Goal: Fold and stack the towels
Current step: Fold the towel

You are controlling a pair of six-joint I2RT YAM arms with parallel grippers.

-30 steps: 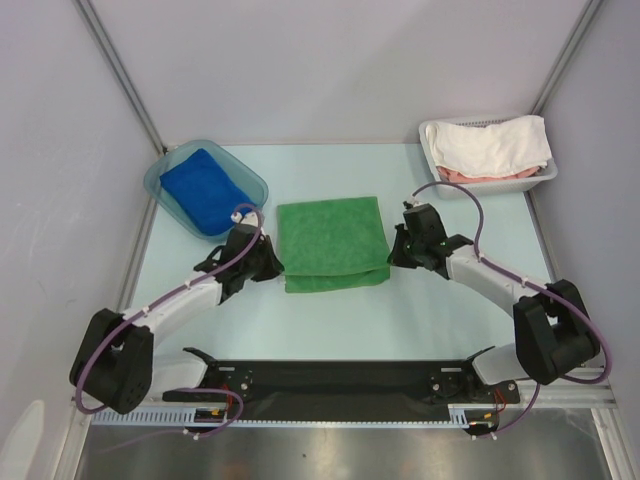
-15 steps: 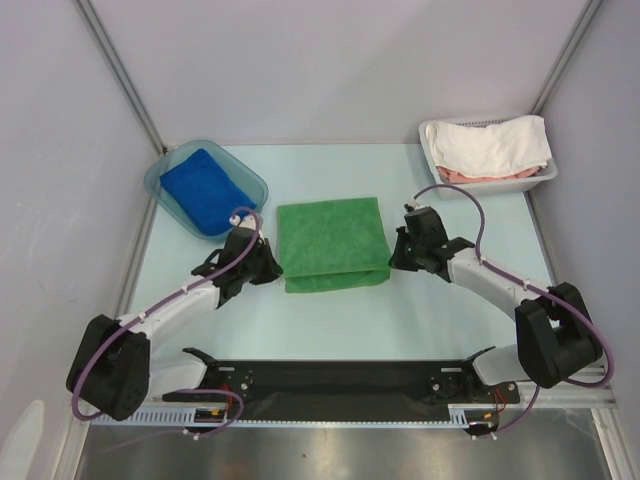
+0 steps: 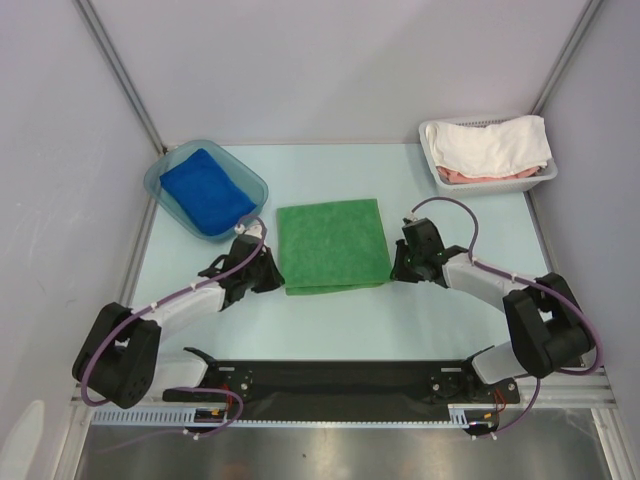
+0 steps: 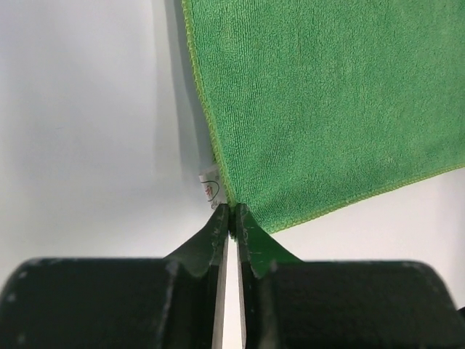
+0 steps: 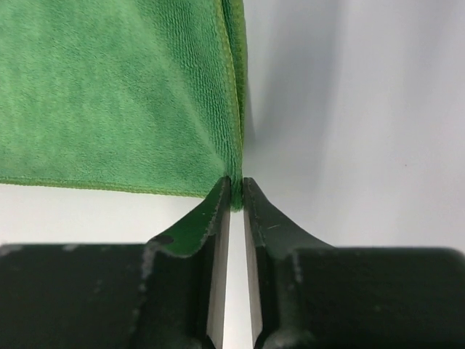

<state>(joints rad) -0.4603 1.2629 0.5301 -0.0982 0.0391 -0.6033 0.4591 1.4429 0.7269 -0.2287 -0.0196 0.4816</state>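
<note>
At far left, toward the back of the table point(image 3: 350, 320), a clear tub point(image 3: 258, 182) holds the blue towel point(image 3: 205, 190). The left gripper point(image 4: 231, 212) lies low at the green towel's point(image 3: 332, 245) near left corner. Its fingers point(image 4: 211, 236) stand a thin slit apart, and the hemmed corner runs in between the tips; whether they pinch it I cannot tell. A small white tag point(image 4: 209, 187) juts out there. The towel lies folded flat mid-table, edges square, with a strip of table between it and the tub. The right gripper point(image 5: 236, 190) meets the near right corner likewise, its slit narrow and its grip unclear. Far right at the back, well apart, a white basket point(image 3: 500, 186) carries a white cloth point(image 3: 495, 140).
</note>
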